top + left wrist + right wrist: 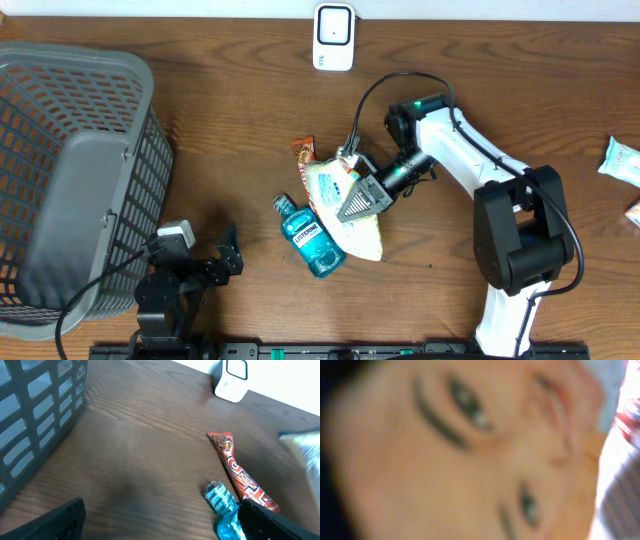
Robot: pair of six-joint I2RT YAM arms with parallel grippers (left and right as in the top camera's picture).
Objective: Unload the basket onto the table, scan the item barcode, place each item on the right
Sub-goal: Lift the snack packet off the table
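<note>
Snack bag point(325, 181) fills the right wrist view as blur; overhead, right gripper point(353, 207) jaws clamp it, half-hiding red wrapper point(303, 148); left gripper point(229, 253) jaws gape.

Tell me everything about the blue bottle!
The blue bottle is clear plastic full of teal liquid, with a ribbed cap and a white label. It lies on its side on the wooden table, cap pointing up-left in the overhead view, its body seemingly touching the pale snack bag.

Mid-table: pale cream snack bag point(322, 185) held up in right gripper; white scanner point(333, 37) upright at far table edge.
</note>
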